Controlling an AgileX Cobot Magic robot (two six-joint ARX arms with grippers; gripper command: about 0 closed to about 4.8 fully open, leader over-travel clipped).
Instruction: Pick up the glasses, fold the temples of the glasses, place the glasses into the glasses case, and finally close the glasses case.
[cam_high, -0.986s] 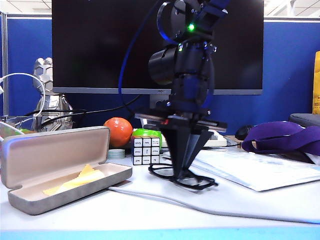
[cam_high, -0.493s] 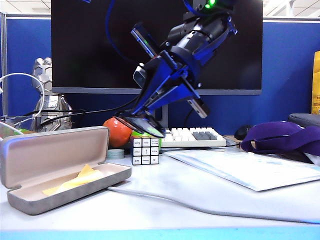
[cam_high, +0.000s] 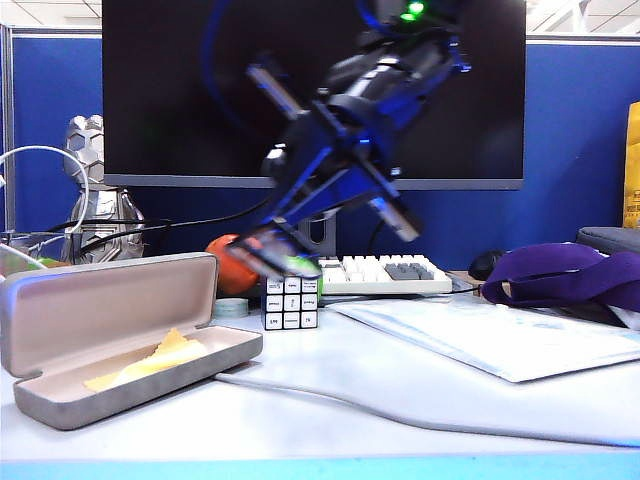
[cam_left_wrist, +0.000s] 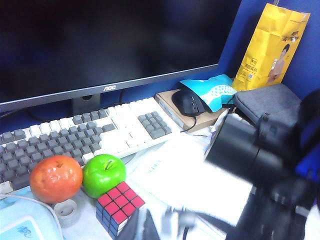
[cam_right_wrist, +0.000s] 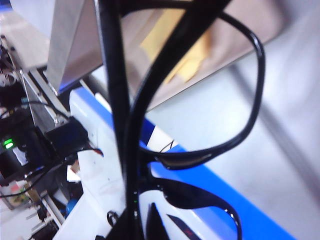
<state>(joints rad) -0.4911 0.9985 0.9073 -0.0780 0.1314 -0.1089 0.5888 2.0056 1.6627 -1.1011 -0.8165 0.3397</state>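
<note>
Black frame: the glasses (cam_right_wrist: 200, 150) are off the bench (cam_high: 420, 390), pinched in the right pincer (cam_high: 268, 252), which hangs in the air above the Rubik's cube (cam_high: 292, 302), in front of the monitor (cam_high: 180, 90).
Change: a sec ago the right pincer stood straight down w/ the glasses on the bench near the white sheet (cam_high: 500, 340); now the arm has lifted, swung toward the case side and rolled its wrist, motion-blurred.
Meaning: pick-up looks done; carry is under way. Temple fold comes next, judging by the task.
Right pincer: pressed nearly together on the glasses; exact grip spot on the frame can't be made out.
Glasses vs pincer: wrist cam has rim and lens filling the view right up close, one temple (cam_right_wrist: 112, 90) running as a straight black bar across it. Whether the temples are folded: can't tell.
Glasses case (cam_high: 120, 340): open on the bench, lid up, yellow cloth (cam_high: 150, 362) inside; lower than the pincer, w/ clear air between, off to the left in ext. view.
Left pincer: shut; its cam looks over the keyboard (cam_left_wrist: 90, 130), orange (cam_left_wrist: 55, 178), green apple (cam_left_wrist: 104, 175).
Risk: thin frame, fast swing – could twist in the grip.
</note>
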